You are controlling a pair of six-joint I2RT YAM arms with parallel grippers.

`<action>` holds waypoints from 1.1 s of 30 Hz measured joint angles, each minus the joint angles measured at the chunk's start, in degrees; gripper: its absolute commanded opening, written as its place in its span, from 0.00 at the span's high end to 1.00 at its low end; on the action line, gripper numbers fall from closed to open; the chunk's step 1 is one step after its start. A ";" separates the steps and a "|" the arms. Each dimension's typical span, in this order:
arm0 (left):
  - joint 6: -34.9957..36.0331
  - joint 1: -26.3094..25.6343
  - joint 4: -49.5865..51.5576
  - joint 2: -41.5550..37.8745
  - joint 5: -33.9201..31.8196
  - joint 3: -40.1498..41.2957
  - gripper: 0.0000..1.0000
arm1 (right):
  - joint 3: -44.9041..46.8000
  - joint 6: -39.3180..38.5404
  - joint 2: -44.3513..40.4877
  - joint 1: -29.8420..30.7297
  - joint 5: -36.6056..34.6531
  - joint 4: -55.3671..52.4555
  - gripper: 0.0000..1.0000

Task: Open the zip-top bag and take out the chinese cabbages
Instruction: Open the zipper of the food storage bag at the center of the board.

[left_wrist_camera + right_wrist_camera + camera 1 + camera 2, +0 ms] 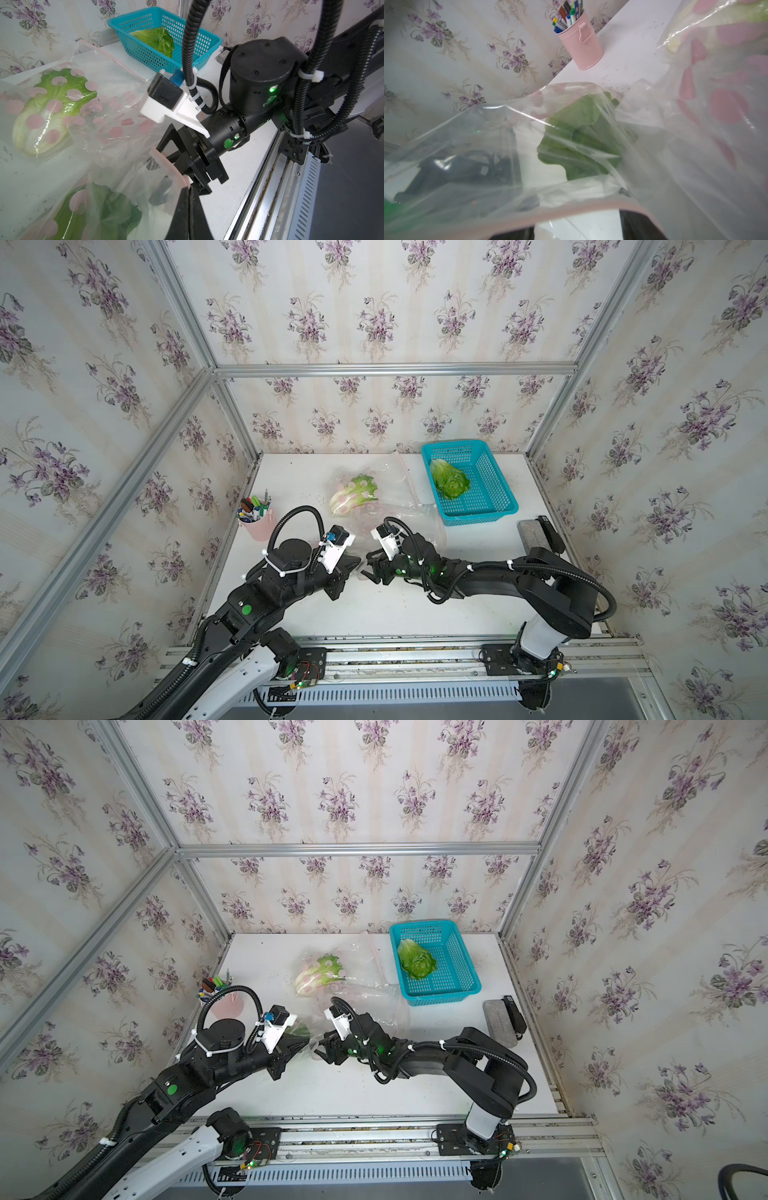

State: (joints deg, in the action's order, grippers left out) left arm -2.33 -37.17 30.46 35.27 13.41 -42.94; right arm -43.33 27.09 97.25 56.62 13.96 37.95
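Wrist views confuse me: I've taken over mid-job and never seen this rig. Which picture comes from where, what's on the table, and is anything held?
Two robot arms work over a white table. The two wide pictures come from two cameras overhead; the two close ones from a camera on each arm's wrist. On the table lie two clear zip-top bags with pink spots, each holding one cabbage. A third cabbage sits in the teal basket. A pink cup of pens and a grey block stand aside. On the left arm the jaws are shut on one bag's pink rim; on the right arm they stand open close by that rim.
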 measured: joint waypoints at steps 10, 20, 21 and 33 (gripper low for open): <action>-0.33 -0.02 0.00 -0.72 -0.26 0.17 1.00 | -4.33 -0.57 3.26 -2.91 0.74 -1.90 0.55; -1.38 -0.15 -0.44 0.59 -0.92 0.74 1.00 | -4.57 2.56 8.24 -1.77 9.44 0.26 0.47; -1.55 -0.17 -0.46 0.59 -0.92 0.87 1.00 | -4.13 3.21 8.48 -1.60 9.79 1.31 0.45; -5.97 -0.39 -1.18 -0.52 -2.08 2.71 0.94 | -5.90 5.88 12.00 -1.36 11.08 7.15 0.29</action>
State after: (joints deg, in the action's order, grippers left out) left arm -8.29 -37.56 29.28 34.74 11.33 -40.23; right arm -49.23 32.97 109.25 55.27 25.04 45.10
